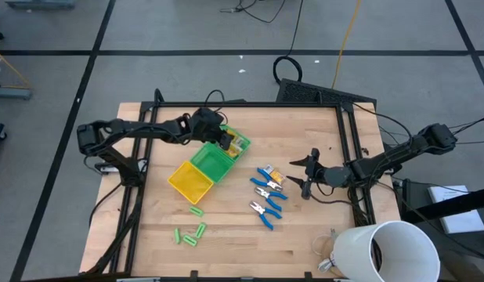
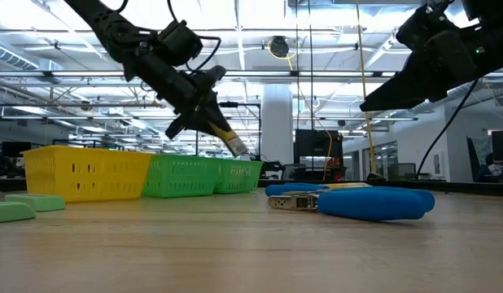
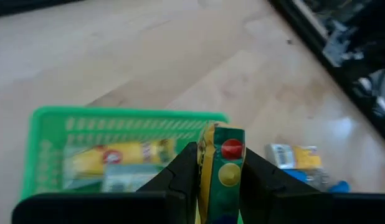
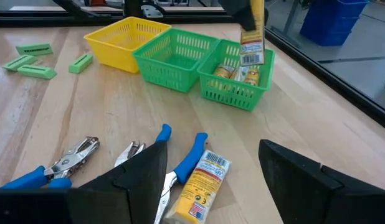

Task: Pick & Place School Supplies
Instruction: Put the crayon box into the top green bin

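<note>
My left gripper [image 1: 223, 139] is over the far green basket [image 1: 237, 146] of the three-basket tray, shut on a yellow-orange oblong pack [image 3: 227, 158]. More such packs lie in that basket [image 4: 237, 73]. Another pack [image 4: 202, 182] lies flat on the table beside three blue-handled tools [image 1: 267, 197]. Several light-green sticks [image 1: 192, 232] lie flat near the table's near edge. My right gripper [image 1: 308, 174] hangs open above the table, right of the tools, touching nothing. My left gripper pinches the yellow-orange pack by its upper part [image 3: 222, 144] between its two fingers [image 3: 183, 167]. It comes from above, slanting down. The pack is lifted clear and hangs tilted below the fingers, its lower end [image 2: 235, 145] over the far green basket [image 2: 238, 175].
The tray has a yellow basket [image 1: 189, 180], a middle green one [image 1: 212, 160] and the far green one. A big white cup [image 1: 391, 251] stands at the near right corner. Black frame rails [image 1: 350, 149] run along the table's sides. Bare wood lies near the near edge.
</note>
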Robot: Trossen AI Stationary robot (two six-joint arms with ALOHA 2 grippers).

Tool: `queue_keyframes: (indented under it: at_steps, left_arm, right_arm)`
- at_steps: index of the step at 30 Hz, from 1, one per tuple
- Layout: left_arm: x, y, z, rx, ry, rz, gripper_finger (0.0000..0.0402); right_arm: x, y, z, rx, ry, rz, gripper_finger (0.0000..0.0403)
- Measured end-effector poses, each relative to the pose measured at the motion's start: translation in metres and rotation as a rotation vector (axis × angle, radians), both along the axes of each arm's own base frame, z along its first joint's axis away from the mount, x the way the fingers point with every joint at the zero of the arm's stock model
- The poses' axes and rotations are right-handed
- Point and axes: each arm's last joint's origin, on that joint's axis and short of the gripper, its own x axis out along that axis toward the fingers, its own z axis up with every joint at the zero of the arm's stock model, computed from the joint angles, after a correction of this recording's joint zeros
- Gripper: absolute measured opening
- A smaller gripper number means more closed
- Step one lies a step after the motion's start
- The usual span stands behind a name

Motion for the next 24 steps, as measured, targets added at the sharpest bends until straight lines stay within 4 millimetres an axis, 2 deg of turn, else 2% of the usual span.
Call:
queue_keyframes:
  at_steps: [3, 9, 24]
  left_arm:
    - [-0.004, -0.002, -0.009, -0.010, 0.016, 0.015, 0.0071]
    - [-0.006, -0.003, -0.015, -0.022, -0.023, 0.040, 0.0075]
    - [-0.001, -0.013, -0.014, 0.004, -0.020, 0.038, 0.0079]
  right_arm:
    - [0.000, 0.000, 0.001, 0.002, -0.006, 0.000, 0.0247]
    - [0.001, 0.000, 0.002, 0.007, -0.019, 0.000, 0.0247]
    - [0.001, 0.000, 0.002, 0.005, -0.025, 0.000, 0.0247]
